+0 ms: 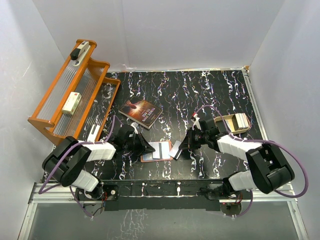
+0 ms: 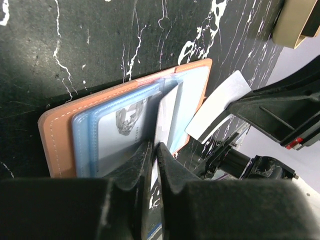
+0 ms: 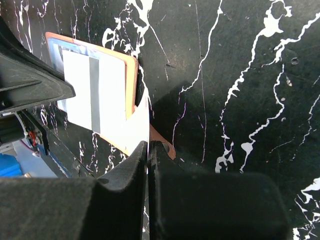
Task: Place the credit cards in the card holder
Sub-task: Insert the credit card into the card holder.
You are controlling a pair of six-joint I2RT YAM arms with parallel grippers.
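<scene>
Left pincer [image 2: 155, 147] pinches striped white plastic card [image 3: 95, 92] over open reddish-brown leather holder [image 2: 55, 135]; right pincer [image 3: 149, 145] pinches another striped white card [image 2: 220, 105] at its edge.

One holder [image 2: 55, 142] lies open. Three cards can be counted: a sleeved card [image 2: 117, 132], a middle card [image 2: 167, 112] and an outer card [image 2: 220, 107] (the sleeved one shows only through blue plastic, so it is the least sure of the three). There is one book [image 1: 140, 112], one tin [image 1: 222, 121] and one orange rack [image 1: 50, 125]. The rack carries three small items, a black-and-white piece [image 1: 80, 51], a cream box [image 1: 71, 103] and a white piece. Two arms stand on one table [image 1: 200, 95], making two grippers: left gripper [image 2: 156, 145], right gripper [image 3: 149, 145].
</scene>
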